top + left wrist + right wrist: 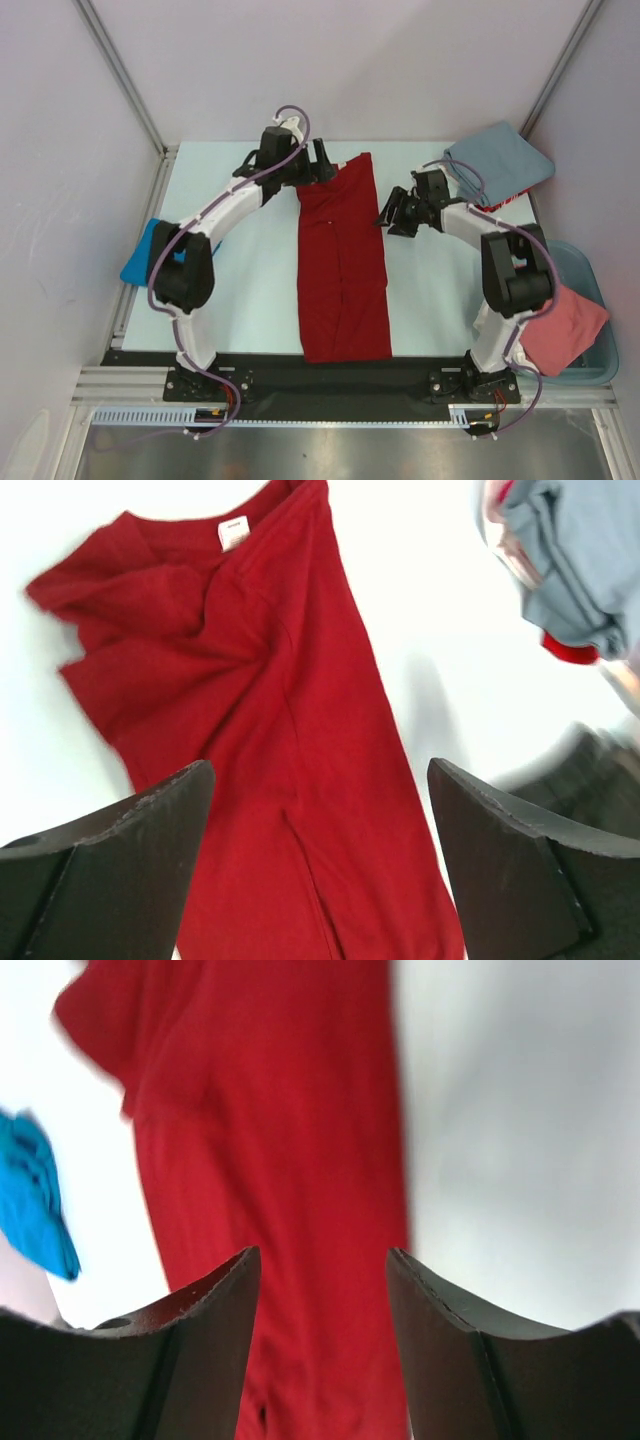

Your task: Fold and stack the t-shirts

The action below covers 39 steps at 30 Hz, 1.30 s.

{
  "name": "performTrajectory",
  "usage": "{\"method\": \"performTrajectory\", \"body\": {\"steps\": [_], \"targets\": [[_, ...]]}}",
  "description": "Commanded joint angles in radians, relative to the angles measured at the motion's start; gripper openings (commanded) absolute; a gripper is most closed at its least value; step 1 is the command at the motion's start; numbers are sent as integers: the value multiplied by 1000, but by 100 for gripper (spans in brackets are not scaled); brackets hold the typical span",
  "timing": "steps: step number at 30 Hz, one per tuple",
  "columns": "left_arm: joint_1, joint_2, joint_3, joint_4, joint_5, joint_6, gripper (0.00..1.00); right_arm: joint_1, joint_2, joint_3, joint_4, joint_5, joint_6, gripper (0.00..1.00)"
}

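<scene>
A deep crimson red t-shirt point(343, 262) lies on the table as a long narrow strip, collar end at the far side. In the left wrist view the red t-shirt point(260, 720) shows its collar tag and a bunched sleeve. My left gripper point(320, 163) hovers at the shirt's far left corner, open point(320, 768), with nothing in it. My right gripper point(390, 214) is just off the shirt's right edge, open point(322, 1255) above the red t-shirt point(270, 1110) and empty. A bright blue t-shirt point(140, 256) lies at the table's left edge, behind the left arm.
A grey-blue t-shirt point(500, 163) sits folded on other cloth at the far right corner, seen also as a grey-blue t-shirt point(570, 560) from the left wrist. A salmon-pink t-shirt point(562, 330) hangs over a teal bin point(592, 285) to the right of the right arm. Walls enclose the table.
</scene>
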Motion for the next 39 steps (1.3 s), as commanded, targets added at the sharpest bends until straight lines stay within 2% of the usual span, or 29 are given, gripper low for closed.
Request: {"method": "performTrajectory", "body": {"steps": [1,5,9,16,21,24,25,27,30,31,34,36,37,39], "targets": [[-2,-59,-120,35,-35,-54,91,-49,130,136,63,-79,-17,59],[11,-22,-191,60,-32,-80,85,-77,279,285,74,-127,6,59],[39,60,-154,66,-23,-80,85,-95,414,432,60,-149,15,60],[116,241,11,37,2,-74,82,-98,605,640,27,-150,40,64],[146,378,198,-26,9,-71,78,-94,718,756,54,-132,92,60],[153,464,292,-32,32,-79,75,-86,802,825,49,-129,109,54],[153,485,342,-32,40,-86,74,-86,822,876,52,-141,124,49],[154,559,399,-34,70,-105,66,-89,859,919,55,-144,141,41],[165,653,499,-26,109,-171,61,-103,893,942,104,-121,187,23],[177,677,574,-29,129,-182,56,-107,901,942,133,-109,213,15],[197,720,665,-45,76,-211,47,-127,912,954,159,-84,234,8],[212,725,665,-5,78,-244,36,-135,909,957,164,-69,250,4],[223,728,665,36,87,-257,27,-141,909,956,179,-70,254,0],[229,739,666,76,92,-281,25,-144,905,953,184,-64,267,0]]}}
